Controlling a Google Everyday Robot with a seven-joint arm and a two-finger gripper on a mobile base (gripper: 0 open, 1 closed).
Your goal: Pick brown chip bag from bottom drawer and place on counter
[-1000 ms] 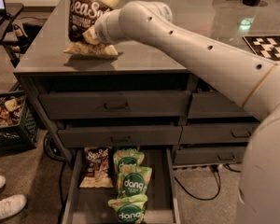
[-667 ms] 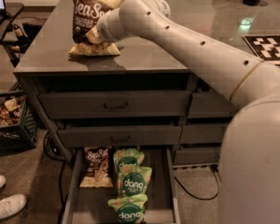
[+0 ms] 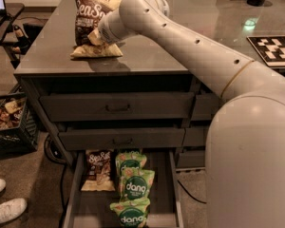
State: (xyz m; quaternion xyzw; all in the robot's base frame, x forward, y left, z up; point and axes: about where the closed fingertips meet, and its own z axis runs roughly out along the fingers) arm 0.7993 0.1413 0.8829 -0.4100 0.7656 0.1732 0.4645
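Gripper (image 3: 98, 36): at far-left end of counter (image 3: 152, 56), tip pushed into lower part of the brown chip bag (image 3: 88, 18); arm reaches in from the right.
Grip state: can't tell. The tip is buried against the bag, so clamped vs. let go isn't readable.
Bag: upright w/ a slight lean, bottom edge down on the counter, near the left front corner.
Bottom drawer (image 3: 72, 198): open. 2nd brown bag (image 3: 98, 169) lies at left, three green dang bags (image 3: 133, 186) in a row just beside it.
Status: prob. the place step, nearly done; whatever remains of the release + retreat look like what's left.
Risk 1: bag is tall on a thin crinkly base, so it may flop once unsupported. It's close to the edge and could go over to the floor.
Risk 2: if the film is caught on retreat, the bag gets dragged along.
Risk 3: a low arm sweep on exit could knock it.
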